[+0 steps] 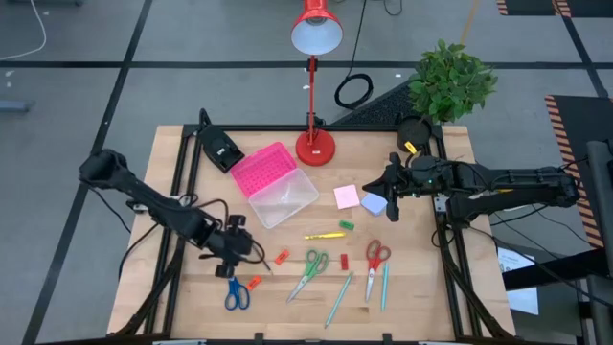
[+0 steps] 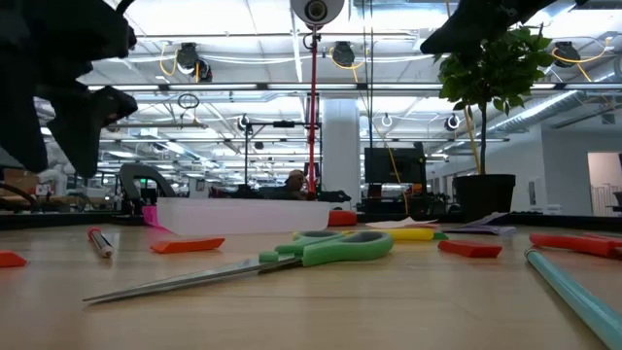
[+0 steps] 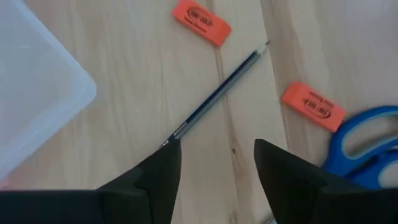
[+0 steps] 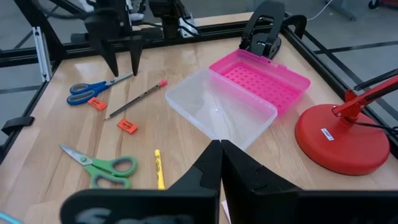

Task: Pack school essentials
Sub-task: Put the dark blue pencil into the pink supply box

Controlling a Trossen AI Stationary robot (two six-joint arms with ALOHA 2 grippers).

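**Left fingers open over the pencil; right fingers closed and empty**

We find the left gripper (image 3: 216, 171) with its fingers (image 3: 158, 180) parted and holding nothing, poised above the pencil (image 3: 217, 87). The pencil's near end passes under one finger; its tip points away between two orange erasers (image 3: 201, 22) (image 3: 312, 106). Only the left wrist view shows this alignment, along with a blue scissors handle (image 3: 367, 146) just beside the other finger and a corner of the clear box (image 3: 37, 93).

The right gripper (image 4: 221, 163) shows its fingers pressed together, gripping nothing. Its wrist view reveals the pink-lidded box (image 4: 239, 93) standing open, the pencil's pink end, and the left gripper (image 4: 121, 59) above the table.

From above, we place the left gripper (image 1: 233, 247) at the table's front left and the right gripper (image 1: 395, 182) near the pink (image 1: 347, 196) and blue sticky pads (image 1: 374, 203). Green scissors (image 1: 308, 271), red scissors (image 1: 376, 257), a yellow marker (image 1: 326, 235) and two teal pens (image 1: 340, 297) lie well apart from both grippers.
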